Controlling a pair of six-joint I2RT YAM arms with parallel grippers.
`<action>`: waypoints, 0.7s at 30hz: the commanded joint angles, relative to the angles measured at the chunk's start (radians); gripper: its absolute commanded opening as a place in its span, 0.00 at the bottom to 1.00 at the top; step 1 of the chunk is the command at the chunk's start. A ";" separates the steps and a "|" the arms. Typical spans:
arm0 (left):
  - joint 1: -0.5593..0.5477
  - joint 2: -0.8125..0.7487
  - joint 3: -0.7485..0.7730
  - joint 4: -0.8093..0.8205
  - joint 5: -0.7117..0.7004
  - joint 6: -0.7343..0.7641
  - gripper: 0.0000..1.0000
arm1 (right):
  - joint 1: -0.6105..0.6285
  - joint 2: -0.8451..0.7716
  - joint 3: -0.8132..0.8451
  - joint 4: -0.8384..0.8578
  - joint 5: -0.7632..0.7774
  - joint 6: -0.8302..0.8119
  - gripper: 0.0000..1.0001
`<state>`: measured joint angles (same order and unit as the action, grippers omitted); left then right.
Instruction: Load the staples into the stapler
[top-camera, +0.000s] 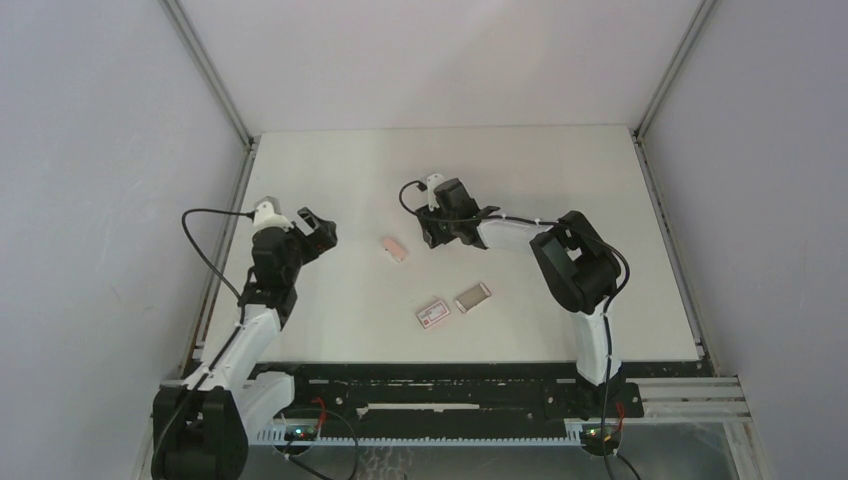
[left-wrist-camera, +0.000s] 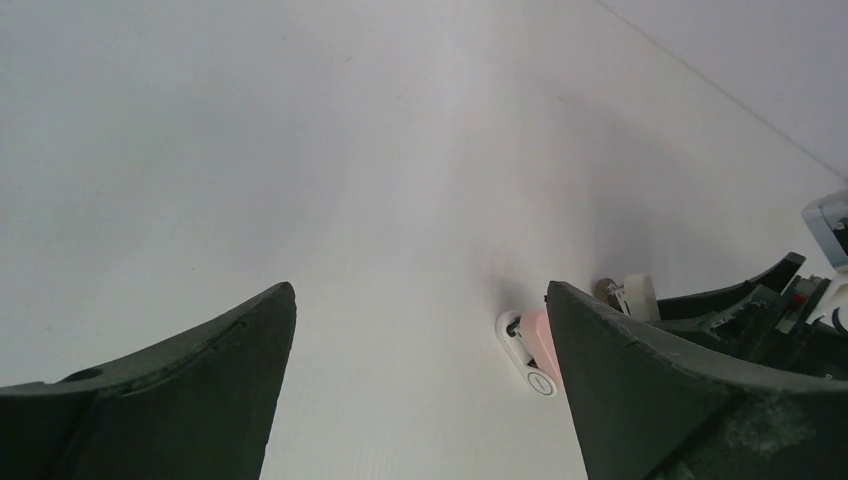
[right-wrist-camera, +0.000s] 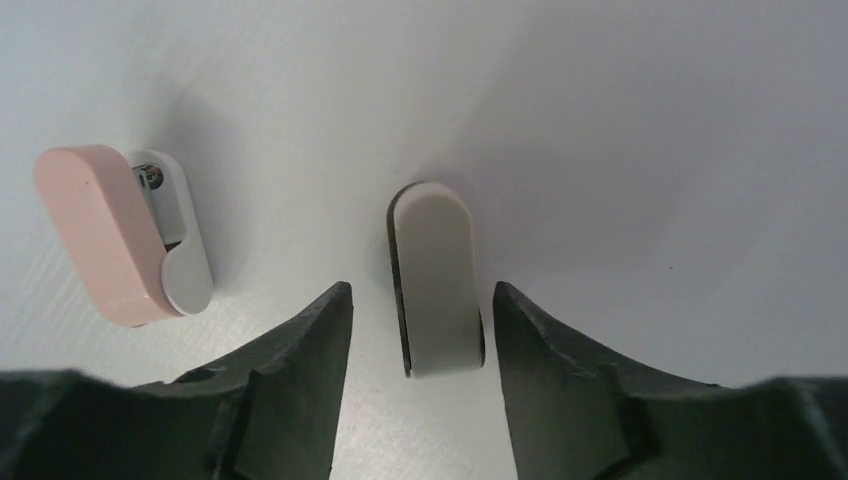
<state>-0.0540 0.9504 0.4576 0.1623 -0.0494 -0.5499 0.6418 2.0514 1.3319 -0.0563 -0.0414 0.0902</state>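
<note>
So my left claw (left-wrist-camera: 420, 290) is spread wide, empty, and the right claw (right-wrist-camera: 422, 300) stands parted around a small white piece (right-wrist-camera: 430, 240), not pinching it. Staples (top-camera: 472, 297) sit in their tray (top-camera: 461, 305), near centre, just right of the box (top-camera: 433, 314).

Stapler (right-wrist-camera: 105, 235) is pink-and-white, staples (top-camera: 472, 297) silvery-grey, box (top-camera: 433, 314) white with red label.

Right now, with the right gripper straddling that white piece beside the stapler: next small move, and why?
Probably lift the right gripper straight up. Its jaws stand open with a gap on each side of the white piece, and the stapler lies close beside it, so a sideways exit risks a knock. The staples wait nearer the arm bases.
</note>
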 joint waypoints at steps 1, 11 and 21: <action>0.030 0.015 -0.030 0.091 0.018 0.033 0.98 | -0.015 -0.023 0.031 0.038 -0.023 0.005 0.56; 0.258 -0.062 -0.117 0.153 -0.027 -0.003 1.00 | -0.162 -0.318 -0.193 0.078 -0.114 0.091 0.86; 0.317 -0.194 -0.274 0.295 -0.261 0.227 1.00 | -0.571 -0.936 -0.771 0.371 -0.070 0.204 0.90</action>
<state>0.2611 0.7609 0.2447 0.3115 -0.2352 -0.4568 0.1658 1.2968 0.7464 0.1410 -0.1661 0.2363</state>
